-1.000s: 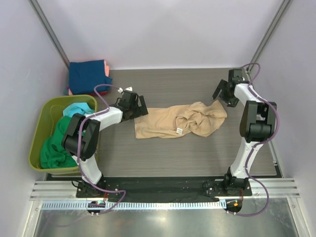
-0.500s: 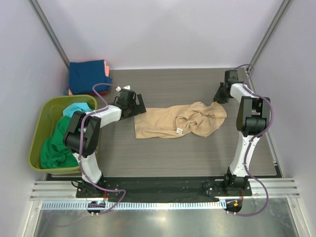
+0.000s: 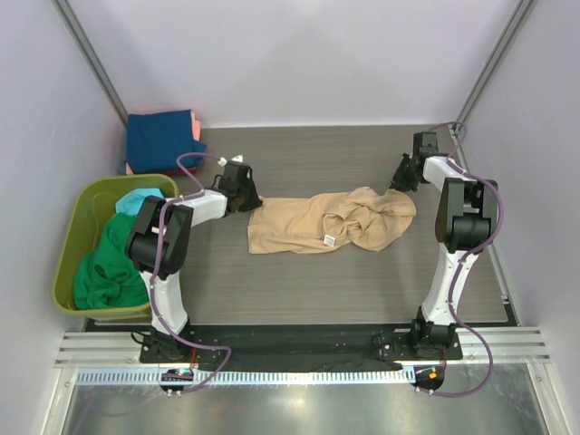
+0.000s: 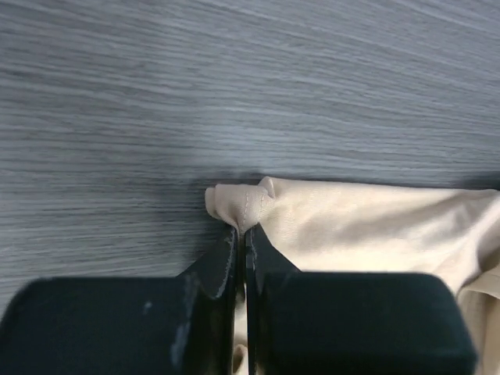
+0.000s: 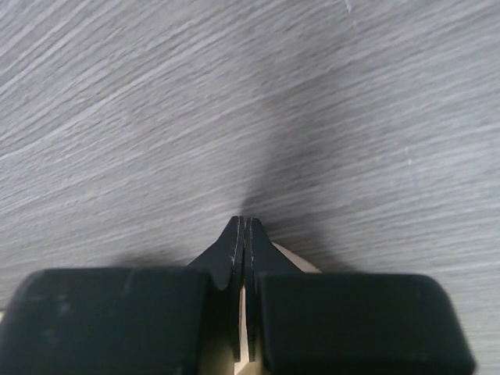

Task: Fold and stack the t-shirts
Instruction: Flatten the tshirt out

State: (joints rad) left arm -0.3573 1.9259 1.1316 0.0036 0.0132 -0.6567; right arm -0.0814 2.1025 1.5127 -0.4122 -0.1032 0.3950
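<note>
I hold the left gripper (image 4: 244, 230) clenched on the far-left hemmed corner of the tan t-shirt (image 3: 326, 222) and the right gripper (image 5: 244, 223) clenched on its far-right edge. The shirt lies crumpled mid-way across the table (image 3: 299, 290), and I judge that pinching both ends lets me stretch it flat for folding.

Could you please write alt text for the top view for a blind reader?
Two arms pinch opposite ends of a crumpled tan t-shirt on a grey table, the left end effector shut on its left corner and the right end effector on its right end. At left, a bin holds more shirts; a folded stack lies behind it.
</note>
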